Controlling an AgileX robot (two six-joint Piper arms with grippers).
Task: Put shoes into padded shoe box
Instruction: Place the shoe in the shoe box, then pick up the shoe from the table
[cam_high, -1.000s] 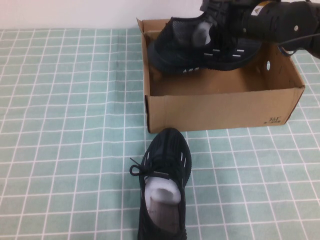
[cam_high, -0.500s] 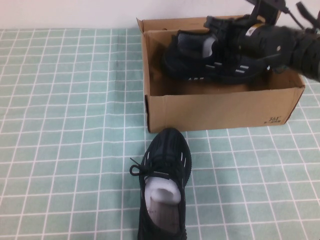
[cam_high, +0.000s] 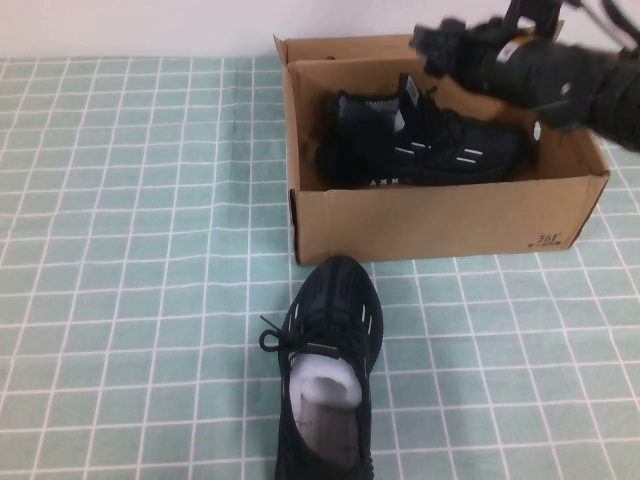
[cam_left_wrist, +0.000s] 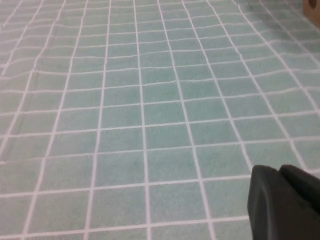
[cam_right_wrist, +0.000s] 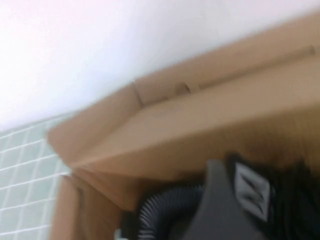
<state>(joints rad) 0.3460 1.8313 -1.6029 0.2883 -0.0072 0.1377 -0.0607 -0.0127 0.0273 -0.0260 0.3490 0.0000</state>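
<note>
The padded shoe box (cam_high: 430, 215) is a brown cardboard box at the back right of the table. One black sneaker (cam_high: 430, 150) sits upright inside it, toe to the right. The other sneaker (cam_high: 328, 370) stands on the table in front of the box, toe towards it, with white stuffing showing. My right gripper (cam_high: 443, 42) is open above the box's back wall, apart from the sneaker below. The right wrist view shows the box wall (cam_right_wrist: 225, 105) and the sneaker's tongue label (cam_right_wrist: 247, 187). My left gripper (cam_left_wrist: 282, 202) hovers over bare tablecloth, out of the high view.
A green tablecloth with a white grid (cam_high: 130, 250) covers the table. A white wall runs along the back edge. The box's back flap (cam_high: 330, 47) stands up behind the sneaker.
The sneaker has dropped from my right gripper and settled low in the box. The right arm has hardly moved. The other sneaker has not moved.
</note>
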